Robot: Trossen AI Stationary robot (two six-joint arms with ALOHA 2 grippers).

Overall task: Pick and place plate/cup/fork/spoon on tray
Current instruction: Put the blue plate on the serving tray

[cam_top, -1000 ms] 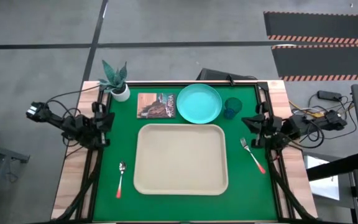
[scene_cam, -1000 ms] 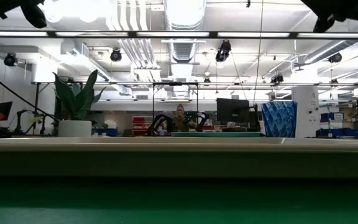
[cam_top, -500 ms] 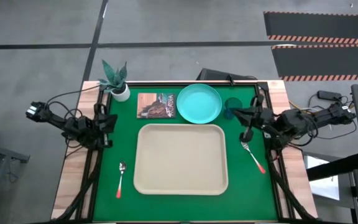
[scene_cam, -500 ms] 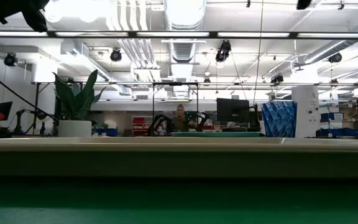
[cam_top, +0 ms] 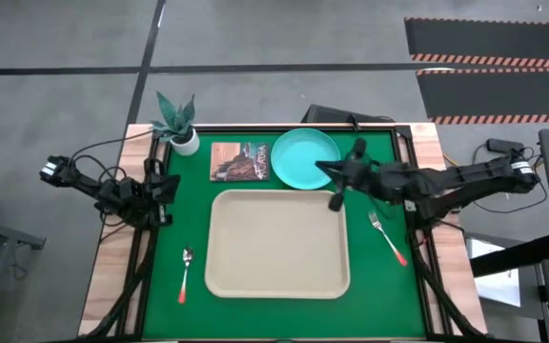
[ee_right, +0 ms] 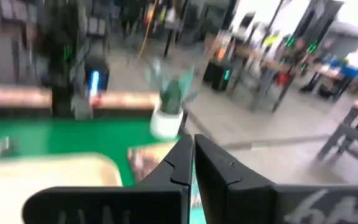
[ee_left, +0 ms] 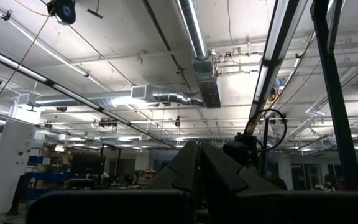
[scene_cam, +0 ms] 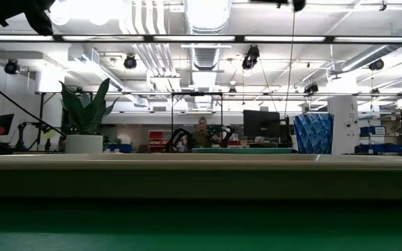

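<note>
The turquoise plate (cam_top: 300, 157) lies at the far middle of the table, beyond the beige tray (cam_top: 277, 243). The dark blue cup (scene_cam: 313, 134) stands right of the plate; in the high view my right arm hides it. The fork (cam_top: 387, 236) lies right of the tray and the spoon (cam_top: 185, 272) left of it. My right gripper (cam_top: 324, 170) is shut and empty in the air over the plate's near right rim; its fingers show together in the right wrist view (ee_right: 191, 146). My left gripper (cam_top: 163, 189) is shut and waits at the table's left edge.
A white pot with a green plant (cam_top: 181, 133) stands at the far left corner. A brown picture card (cam_top: 239, 161) lies left of the plate. Cables run off both side edges of the table.
My right gripper has swung from the table's right edge toward the left, over the cup, and now hangs above the plate's near right rim. Its fingers stay shut. No task thing has moved.
</note>
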